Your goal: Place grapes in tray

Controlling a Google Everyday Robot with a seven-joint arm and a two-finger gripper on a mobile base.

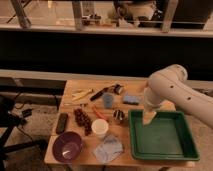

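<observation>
One wooden counter carries the lot. On it are one bunch of grapes, one green tray, one white cup, one purple bowl, one flat black bar, one small blue cup, one blue sponge and one crumpled blue cloth. There is also one small round metal item just left of the tray.

The grapes lie on the bare counter in the left half, between the black bar and the white cup, with their lower end touching or just beside the cup. They are outside the tray.

The tool hangs from the white arm over the tray's far left corner, pointing down. It is well apart from the grapes, with the white cup and the metal item between them. Whether the tool is wide or narrow cannot be told, and nothing can be seen held in it.
</observation>
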